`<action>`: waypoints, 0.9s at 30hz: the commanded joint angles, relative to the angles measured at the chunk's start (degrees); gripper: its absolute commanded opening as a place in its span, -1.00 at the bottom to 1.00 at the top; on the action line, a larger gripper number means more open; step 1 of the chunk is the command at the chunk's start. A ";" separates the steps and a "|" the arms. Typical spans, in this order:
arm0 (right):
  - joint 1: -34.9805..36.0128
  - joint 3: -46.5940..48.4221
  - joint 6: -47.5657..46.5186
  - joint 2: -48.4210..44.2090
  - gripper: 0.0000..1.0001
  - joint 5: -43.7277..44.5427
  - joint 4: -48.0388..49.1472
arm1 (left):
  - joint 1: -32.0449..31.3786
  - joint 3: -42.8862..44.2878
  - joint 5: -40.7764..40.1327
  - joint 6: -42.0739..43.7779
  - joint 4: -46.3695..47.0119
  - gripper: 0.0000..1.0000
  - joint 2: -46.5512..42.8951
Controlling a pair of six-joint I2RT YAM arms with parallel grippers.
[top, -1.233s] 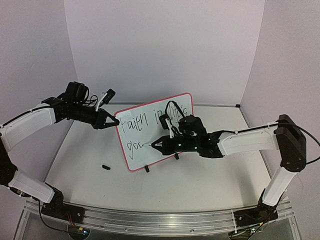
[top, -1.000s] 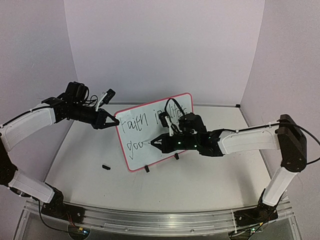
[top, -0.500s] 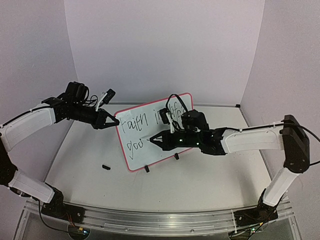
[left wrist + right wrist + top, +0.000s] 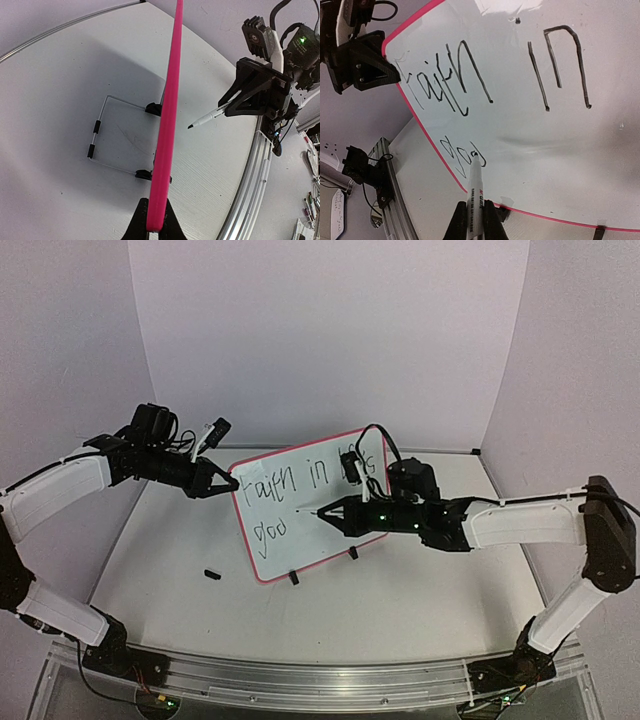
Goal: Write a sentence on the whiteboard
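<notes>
The whiteboard (image 4: 300, 502) stands tilted on two black clip feet, pink-red frame around it, with black handwriting on two lines. My left gripper (image 4: 228, 483) is shut on the board's upper left corner; in the left wrist view the pink edge (image 4: 167, 115) runs up from between its fingers (image 4: 153, 229). My right gripper (image 4: 335, 512) is shut on a white marker (image 4: 476, 197), which shows in the left wrist view (image 4: 209, 118) too. Its black tip points at the lower line of writing, a little off the board. The board fills most of the right wrist view (image 4: 545, 125).
A small black cap (image 4: 212, 574) lies on the table left of the board. A wire stand (image 4: 107, 145) props the board from behind. An aluminium rail (image 4: 300, 677) runs along the table's near edge. Walls close the back and sides.
My right gripper has drawn the marker back to the right, away from the lower-left writing, and lifted its tip off the board. The left gripper and the board have not moved.
</notes>
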 commanded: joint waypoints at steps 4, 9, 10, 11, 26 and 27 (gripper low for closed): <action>-0.47 0.24 0.09 1.96 -1.00 -1.33 3.62 | -0.20 -0.99 -2.52 0.71 -0.44 -1.00 1.93; -0.49 0.87 -0.32 3.32 -1.00 -0.87 3.64 | -0.19 -1.01 -2.76 0.74 -0.45 -1.00 2.02; -0.47 1.11 -0.37 3.63 -1.00 -0.90 3.64 | -0.22 -1.01 -2.79 0.75 -0.53 -1.00 2.07; -0.46 1.33 -0.43 3.90 -1.00 -0.86 3.64 | -0.19 -1.01 -2.76 0.71 -0.57 -1.00 2.12; -0.49 5.13 -0.89 7.33 -1.00 0.90 3.21 | -0.18 -0.92 -2.84 0.80 -0.67 -1.00 2.04; -0.52 5.39 -1.05 7.44 -1.00 0.81 3.17 | -0.18 -0.93 -2.89 0.79 -0.67 -1.00 2.01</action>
